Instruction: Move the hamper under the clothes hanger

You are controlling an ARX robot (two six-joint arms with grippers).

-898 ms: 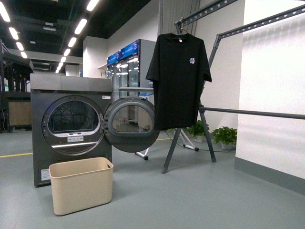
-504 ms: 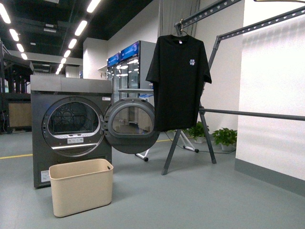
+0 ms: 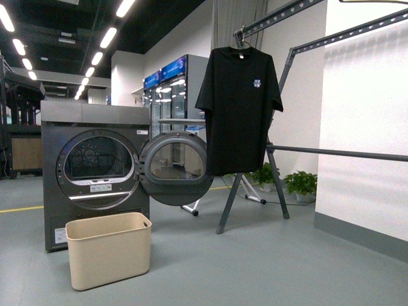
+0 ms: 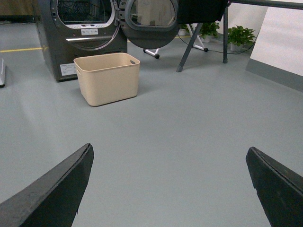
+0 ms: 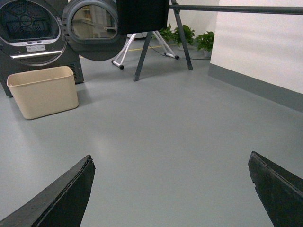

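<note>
One hamper (image 3: 108, 250), one clothes hanger (image 3: 331, 151), one T-shirt (image 3: 239, 115), one washer (image 3: 95, 167).

The front view sits differently: the hamper (image 3: 108, 252), the washer (image 3: 95, 169) behind it, the black T-shirt (image 3: 239, 115) and the clothes hanger (image 3: 338, 152) all lie a trace lower in the frame than 0.9 s ago, shifting together. A thin dark curved line (image 3: 373, 1) now shows at the picture's top edge, just above the clothes hanger's upper rail, where none showed at first.
</note>
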